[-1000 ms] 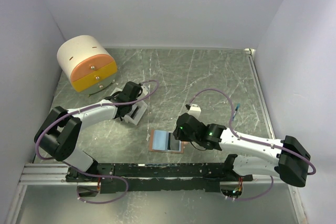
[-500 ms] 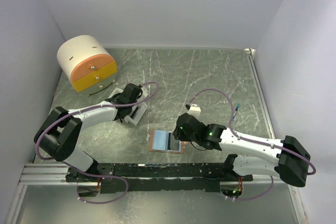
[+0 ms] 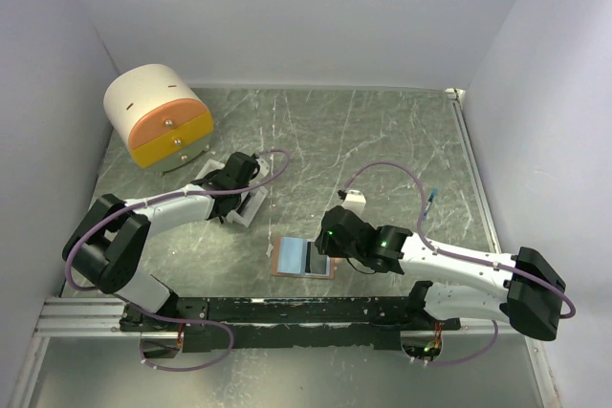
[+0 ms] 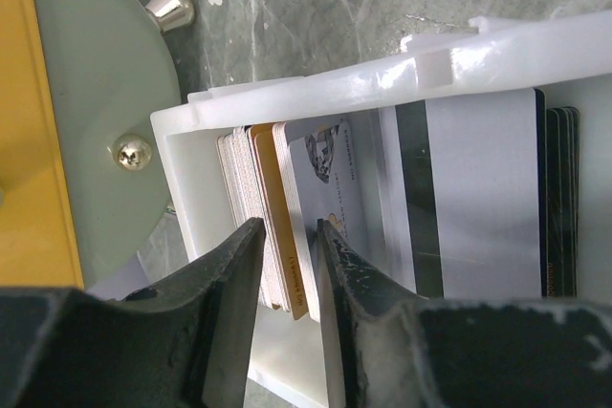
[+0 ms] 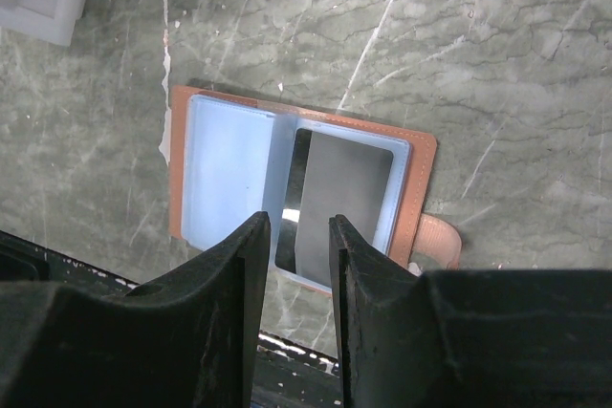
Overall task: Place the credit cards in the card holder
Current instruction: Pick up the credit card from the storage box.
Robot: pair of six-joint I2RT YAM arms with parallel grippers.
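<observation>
Drawers come first, at the far left: a round cream-and-orange drawer unit (image 3: 158,128) stands on the grey-green stone desk (image 3: 382,140). Just to its right is a small white open box (image 4: 182,179). The left gripper (image 4: 290,236) reaches into this box.

The credit cards (image 4: 287,207) stand on edge in the box, packed side by side. Some are cream, one is tan-orange and one is white with a small picture. A bigger white card with a dark stripe (image 4: 469,198) leans next to them, and dark cards (image 4: 562,198) are at the right end. The left gripper has its fingers close together, and the ends of a few cards sit in the gap. You cannot tell whether it is squeezing them.

Further right, near the front of the desk, the card holder (image 5: 229,188) lies open and flat. It is salmon-brown outside and pale blue inside. A dark card (image 5: 349,203) sits in its right pocket.

The right gripper (image 5: 298,236) hangs over the middle of the card holder. Its fingers are a little way apart and hold nothing.
</observation>
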